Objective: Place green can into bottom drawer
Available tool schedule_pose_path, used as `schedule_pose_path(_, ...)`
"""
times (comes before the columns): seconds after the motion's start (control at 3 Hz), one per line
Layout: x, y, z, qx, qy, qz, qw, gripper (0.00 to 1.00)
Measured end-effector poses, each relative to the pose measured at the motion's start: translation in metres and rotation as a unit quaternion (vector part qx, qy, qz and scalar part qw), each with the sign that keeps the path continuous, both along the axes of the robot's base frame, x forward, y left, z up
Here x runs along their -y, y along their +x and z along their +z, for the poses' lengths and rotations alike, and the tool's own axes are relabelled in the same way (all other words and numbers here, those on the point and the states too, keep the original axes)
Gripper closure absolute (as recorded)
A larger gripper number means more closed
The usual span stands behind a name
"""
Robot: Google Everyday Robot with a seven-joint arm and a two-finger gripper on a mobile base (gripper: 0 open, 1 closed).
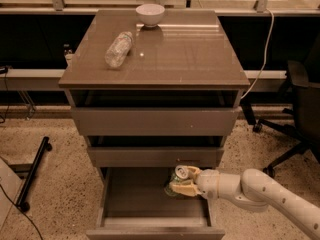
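Note:
The green can point(176, 182), with its silver top tilted up, is held in my gripper point(183, 182), which is shut on it. The can is inside the open bottom drawer point(155, 230), at its right side, low over the grey floor. I cannot tell whether the can touches the floor. My white arm point(260, 191) comes in from the lower right over the drawer's right wall.
A clear plastic bottle point(118, 49) lies on the cabinet top point(190, 54), with a white bowl point(150, 14) at its back edge. The two upper drawers stand slightly open. An office chair point(300, 119) is at the right, a black stand point(32, 176) at the left.

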State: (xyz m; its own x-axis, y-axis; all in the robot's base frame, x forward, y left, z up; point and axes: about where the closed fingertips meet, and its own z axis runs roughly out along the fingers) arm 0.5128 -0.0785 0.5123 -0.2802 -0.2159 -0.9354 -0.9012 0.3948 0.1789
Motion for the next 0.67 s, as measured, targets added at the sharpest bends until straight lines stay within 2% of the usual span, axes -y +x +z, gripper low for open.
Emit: schedule_pose_path(0.67, 0.010, 0.002, -0.043, -0.037, 0.007, -0.011, 0.9992, 1.00)
